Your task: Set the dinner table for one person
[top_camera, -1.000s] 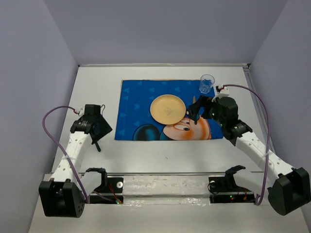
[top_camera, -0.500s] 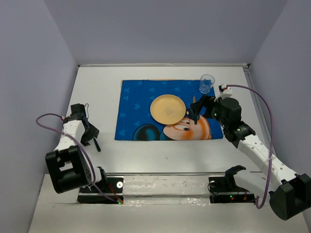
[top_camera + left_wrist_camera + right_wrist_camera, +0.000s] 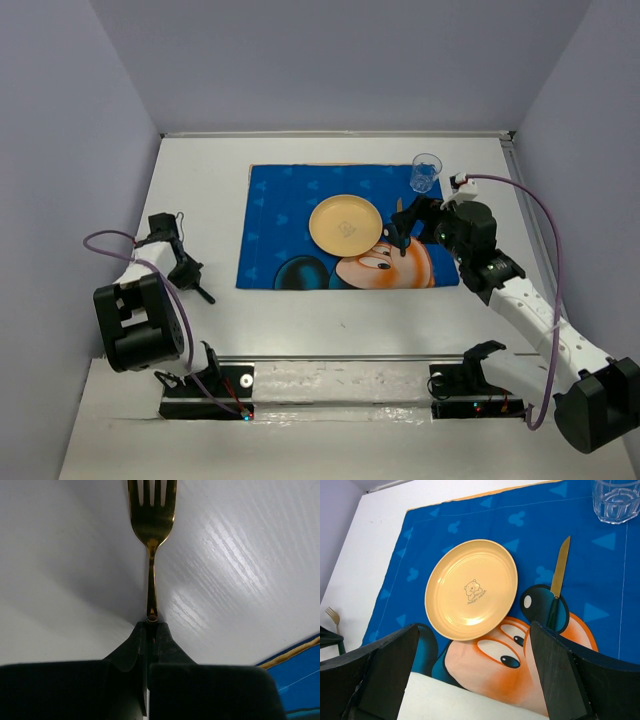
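The large matte white worktop [image 3: 330,312], the dinner table, is spanning the scene. The blue cartoon-mouse placemat [image 3: 280,200] is lying at its far middle, framing the round yellow plate [image 3: 345,222]. The right fingers [image 3: 565,680] are hanging wide apart and empty above the gold-bladed knife [image 3: 560,565], which is lying right of the plate. The left fingers [image 3: 162,645] are clamping the handle end of the gold metal fork [image 3: 151,520] left of the placemat, likely to lay it beside the plate.

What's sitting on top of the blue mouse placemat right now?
A yellow plate, a gold knife with a dark handle right of it, and a clear glass at the far corner. The plate hides the placemat beneath it.
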Motion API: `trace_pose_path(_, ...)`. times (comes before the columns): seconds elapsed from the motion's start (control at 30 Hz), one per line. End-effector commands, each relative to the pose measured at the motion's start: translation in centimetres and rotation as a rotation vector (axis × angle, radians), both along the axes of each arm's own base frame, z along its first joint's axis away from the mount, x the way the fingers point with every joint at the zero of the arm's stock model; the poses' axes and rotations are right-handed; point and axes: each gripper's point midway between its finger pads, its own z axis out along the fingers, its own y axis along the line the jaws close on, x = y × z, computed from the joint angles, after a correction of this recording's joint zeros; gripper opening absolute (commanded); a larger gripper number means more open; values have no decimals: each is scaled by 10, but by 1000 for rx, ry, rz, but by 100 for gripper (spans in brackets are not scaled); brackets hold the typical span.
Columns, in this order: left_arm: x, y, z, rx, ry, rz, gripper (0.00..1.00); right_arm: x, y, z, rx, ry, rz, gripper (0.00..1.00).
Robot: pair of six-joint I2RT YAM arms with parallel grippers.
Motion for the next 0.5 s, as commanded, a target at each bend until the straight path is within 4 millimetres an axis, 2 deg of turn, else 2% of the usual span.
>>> trace_pose_path(0.0, -2, 5, -10, 3, 6, 0, 0, 5, -1, 4, 5, -20, -11, 97)
trace_pose_path(0.1, 16, 9, 15, 23, -95, -21, 0, 5, -1, 2, 5, -13, -14, 97)
trace_pose_path(0.23, 48, 11, 77, 115, -259, -98, 0, 6, -4, 0, 4, -10, -32, 97)
trace_pose_path(0.27, 65, -3, 106, 148, -331, -165, 0, 7, -5, 0, 3, -11, -35, 96)
trace_pose_path(0.33, 78, -22, 132, 206, -383, -233, 0, 7, -4, -1, 5, -8, -35, 96)
trace_pose_path(0.37, 91, -59, 151, 207, -437, -328, 0, 7, -4, -3, 3, -4, -36, 96)
trace_pose_path(0.43, 103, -86, 167, 227, -478, -384, 0, 11, -9, -5, -8, -2, -67, 96)
trace_pose_path(0.47, 108, -113, 162, 212, -481, -453, 0, 12, -10, -7, -13, 1, -71, 96)
